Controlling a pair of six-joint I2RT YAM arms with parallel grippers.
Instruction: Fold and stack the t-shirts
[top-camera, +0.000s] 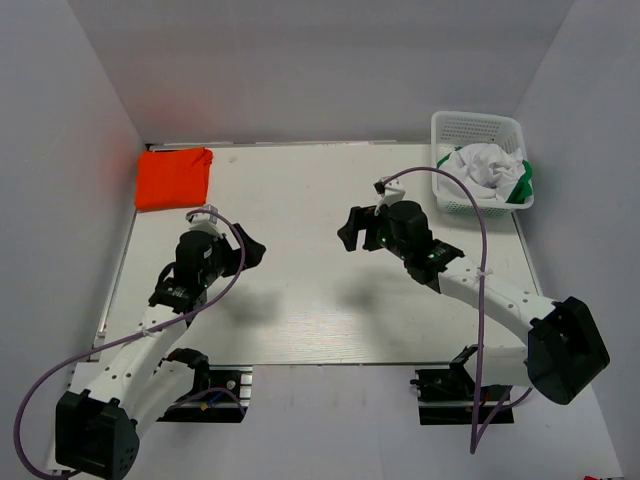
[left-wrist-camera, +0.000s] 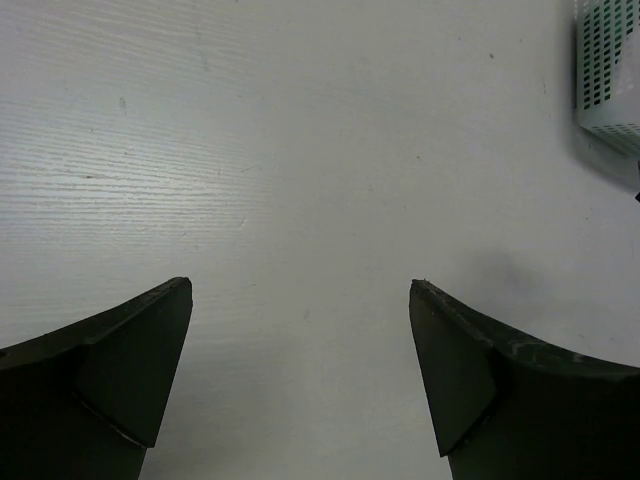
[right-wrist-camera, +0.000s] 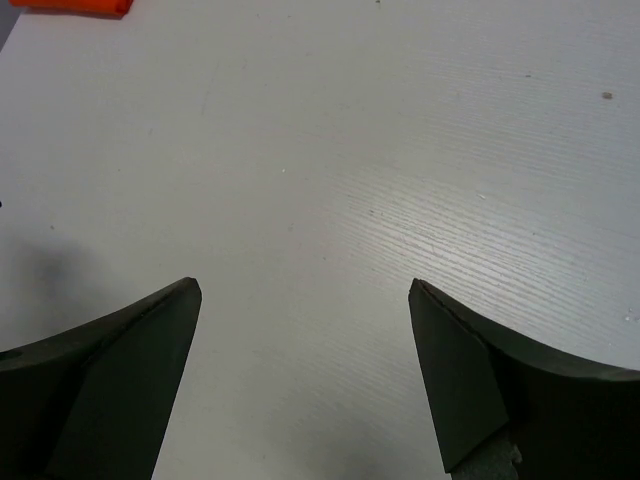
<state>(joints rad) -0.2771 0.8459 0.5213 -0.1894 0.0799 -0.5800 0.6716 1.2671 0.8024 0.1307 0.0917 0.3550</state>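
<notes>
Left gripper: your left gripper (left-wrist-camera: 300, 290) hovers over bare desk (top-camera: 320, 320), jaws spread wide, nothing between them. It is well left of the basket (top-camera: 475, 118) and faces toward it; a basket corner shows at the top right of its wrist view.

Right gripper: your right gripper (right-wrist-camera: 305, 285) is just as wide open and empty. It is the one nearer the basket, off its near-left side, yet it points away from it.

Why so: both look parked over open desk, likely to leave a clear folding area between shirts.

Orange-red t-shirt (top-camera: 173, 178): well apart from the basket, in the opposite far corner of the desk. It is already a flat folded pad tucked against the desk's far-left edges, probably so the next shirt can be stacked on it.

Its axis: nearly square, a little longer across the desk toward the basket. No collar or sleeve shows, so you cannot tell which way it points.

Green t-shirt (top-camera: 522, 185): inside the basket, along its right side, crumpled around a white cloth (top-camera: 485, 165). It has no readable long axis or heading.

Step in hand: by my judgement, fetching the green shirt comes next.
</notes>
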